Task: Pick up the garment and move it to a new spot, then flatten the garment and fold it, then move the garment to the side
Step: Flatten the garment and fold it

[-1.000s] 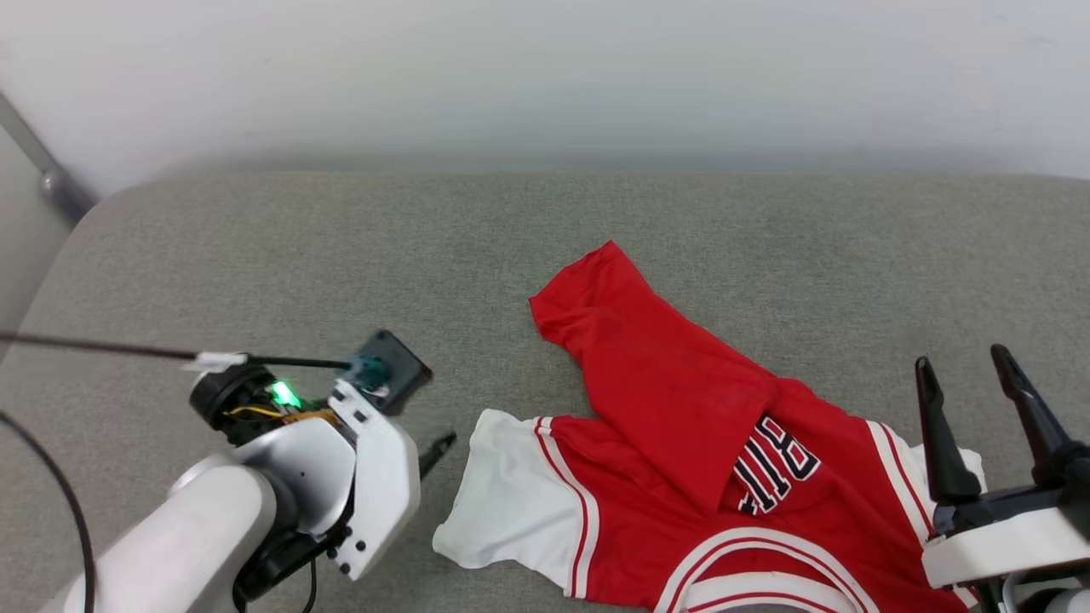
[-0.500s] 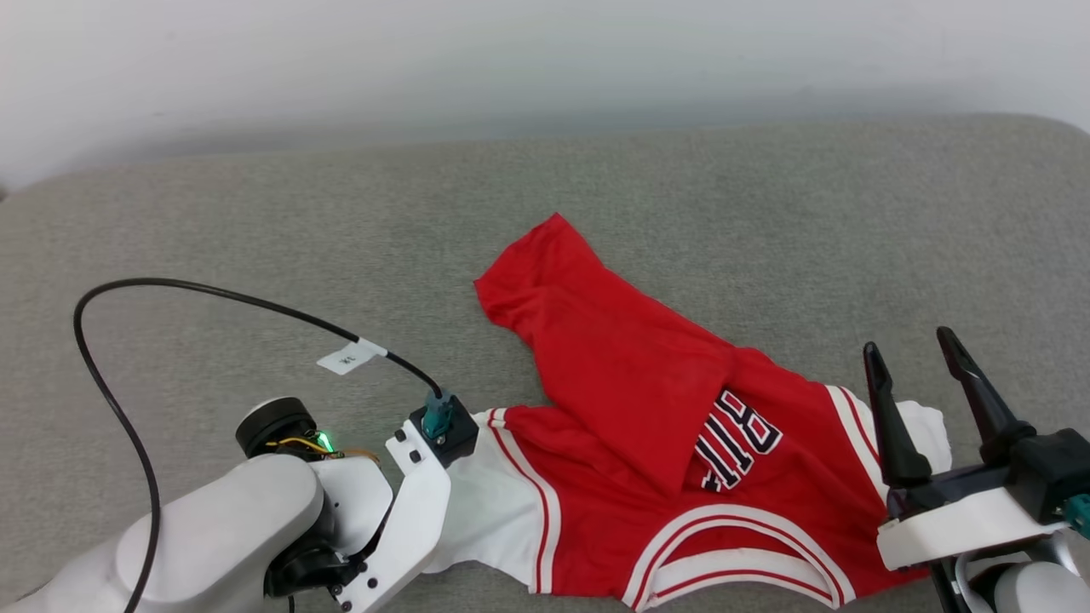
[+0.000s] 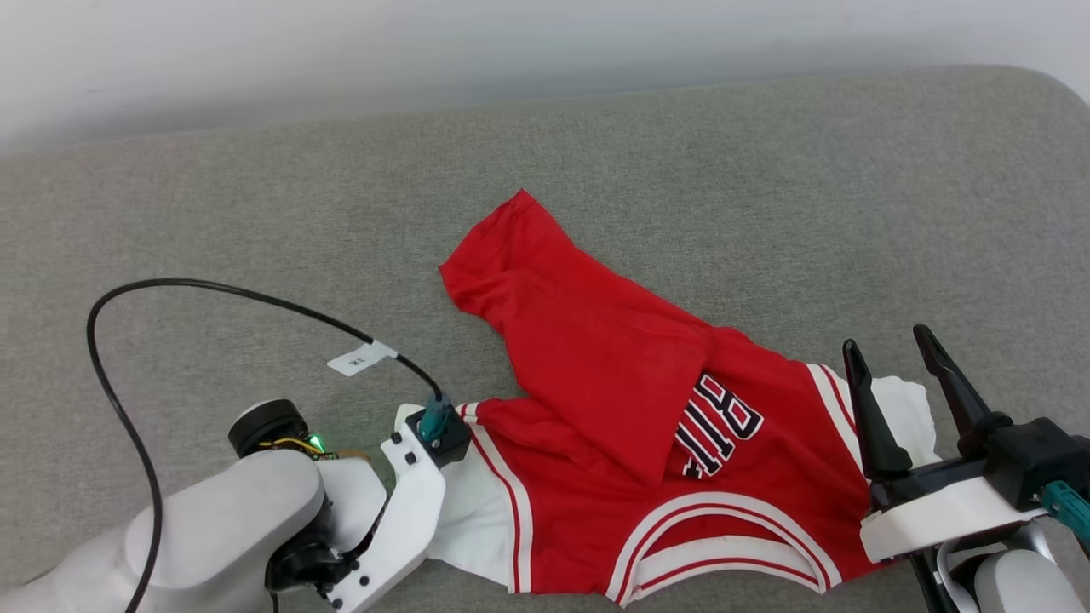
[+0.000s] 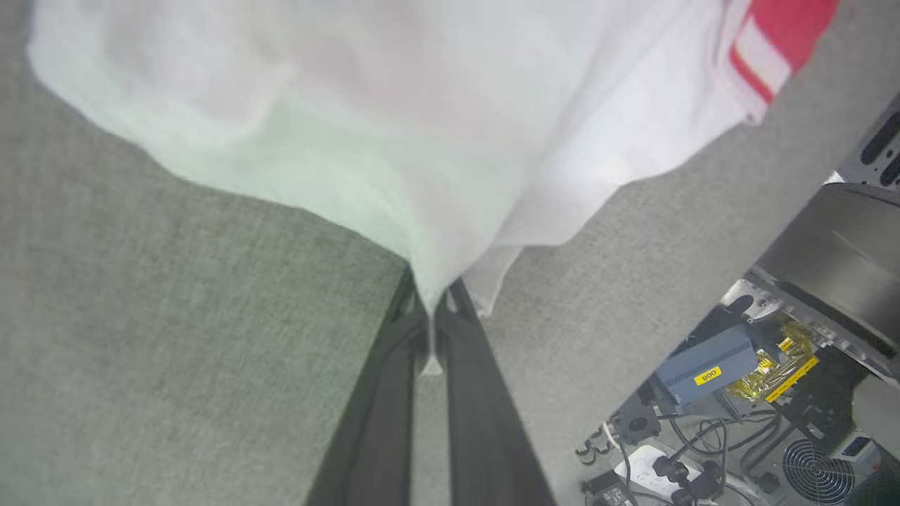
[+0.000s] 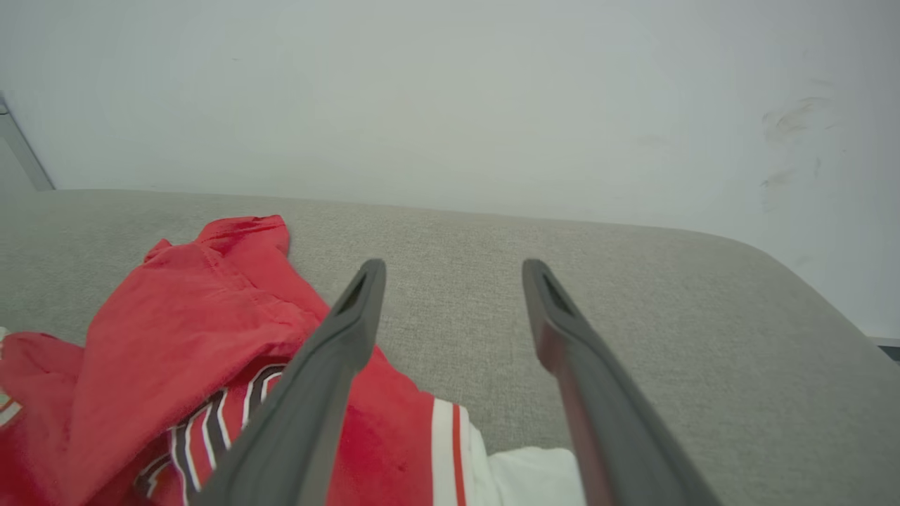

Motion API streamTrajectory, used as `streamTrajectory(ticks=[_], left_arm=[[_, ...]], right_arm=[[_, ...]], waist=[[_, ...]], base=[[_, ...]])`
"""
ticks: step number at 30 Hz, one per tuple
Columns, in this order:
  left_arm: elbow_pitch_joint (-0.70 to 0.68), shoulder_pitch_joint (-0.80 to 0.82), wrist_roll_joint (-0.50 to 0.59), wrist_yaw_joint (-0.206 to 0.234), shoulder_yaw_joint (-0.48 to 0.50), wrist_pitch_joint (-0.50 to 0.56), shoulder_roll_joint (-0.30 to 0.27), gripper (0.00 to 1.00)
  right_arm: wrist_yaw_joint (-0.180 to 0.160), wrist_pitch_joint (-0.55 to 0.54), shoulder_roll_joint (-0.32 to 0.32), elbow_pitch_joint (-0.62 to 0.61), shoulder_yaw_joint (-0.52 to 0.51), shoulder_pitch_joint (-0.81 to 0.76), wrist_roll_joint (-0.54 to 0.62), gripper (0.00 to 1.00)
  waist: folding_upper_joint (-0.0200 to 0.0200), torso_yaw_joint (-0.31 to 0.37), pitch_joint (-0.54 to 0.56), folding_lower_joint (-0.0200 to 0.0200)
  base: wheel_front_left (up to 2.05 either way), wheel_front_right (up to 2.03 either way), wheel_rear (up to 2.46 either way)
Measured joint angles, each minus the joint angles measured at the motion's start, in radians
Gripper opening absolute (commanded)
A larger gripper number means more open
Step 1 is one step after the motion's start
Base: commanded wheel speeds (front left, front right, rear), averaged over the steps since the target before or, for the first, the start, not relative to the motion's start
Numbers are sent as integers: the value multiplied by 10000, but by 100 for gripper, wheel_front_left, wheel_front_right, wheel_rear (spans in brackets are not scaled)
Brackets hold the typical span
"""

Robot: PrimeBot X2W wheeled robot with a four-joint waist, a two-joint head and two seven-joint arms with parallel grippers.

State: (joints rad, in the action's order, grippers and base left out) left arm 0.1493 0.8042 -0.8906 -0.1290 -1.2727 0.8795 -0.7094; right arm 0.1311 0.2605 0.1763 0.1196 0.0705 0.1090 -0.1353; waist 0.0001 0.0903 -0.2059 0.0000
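In the head view, the red soft-fabric T-shirt with white short sleeves [image 3: 596, 375] lies rumpled on the grey woven cushion [image 3: 255, 204], its lower half flopped over the front. The right gripper [image 3: 888, 345] hovers spread and empty above the right-hand sleeve, ready, we judge, to take that side. In the left wrist view, the left gripper [image 4: 430, 303] is pinched on the other sleeve's white edge — a hold for lifting. The right wrist view confirms wide jaws. A second ago the left fingers stood apart, beside that sleeve.

Bright even light, soft shadows; left wrist view blurs the near garment [image 4: 394, 126]
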Motion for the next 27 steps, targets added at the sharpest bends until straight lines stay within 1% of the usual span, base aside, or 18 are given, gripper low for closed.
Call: streamTrajectory(ticks=[3, 9, 12, 14, 16, 17, 18, 22, 27], left_arm=[[-188, -11, -186, -2, -73, -196, -326, 0], [-479, -19, -579, -2, -88, -186, -1647, 0], [-328, -124, -675, -2, -81, -157, -2173, 0], [-155, -359, -748, 36, -88, -203, -2347, 0], [12, -547, -777, 201, -59, -476, -2345, 0], [109, -609, -803, 314, -8, -686, -2297, 42], [180, -631, -767, 368, 35, -882, -2247, 100], [244, -615, -748, 374, 165, -1139, -2209, 100], [-128, -81, -951, 232, 445, -963, -2520, 100]], right_arm=[[0, 12, -31, 71, -54, -35, -29, 100], [0, 21, -65, 100, -280, -228, -67, 100], [0, 23, -105, 105, -309, -346, -81, 100], [0, 23, -128, 138, -311, -364, -94, 100], [0, 25, -138, 222, -311, -420, -96, 100], [0, 25, -138, 249, -324, -468, -96, 100], [0, 25, -138, 290, -345, -509, -96, 100], [0, 25, -130, 368, -533, -630, -105, 100], [0, 25, -198, 414, -589, -737, -96, 100]], waist=[[0, -104, 151, 0], [0, -383, 448, 0], [0, -472, 555, 0], [0, -491, 598, 0], [0, -506, 638, 0], [0, -524, 664, 0], [0, -548, 698, 0], [0, -714, 862, 0], [0, -1000, 1027, 0]], base=[[0, 0, 0], [0, 0, 0], [0, 0, 0], [0, 0, 0], [0, 0, 0], [0, 0, 0], [0, 0, 0], [0, 0, 0], [0, 0, 0]])
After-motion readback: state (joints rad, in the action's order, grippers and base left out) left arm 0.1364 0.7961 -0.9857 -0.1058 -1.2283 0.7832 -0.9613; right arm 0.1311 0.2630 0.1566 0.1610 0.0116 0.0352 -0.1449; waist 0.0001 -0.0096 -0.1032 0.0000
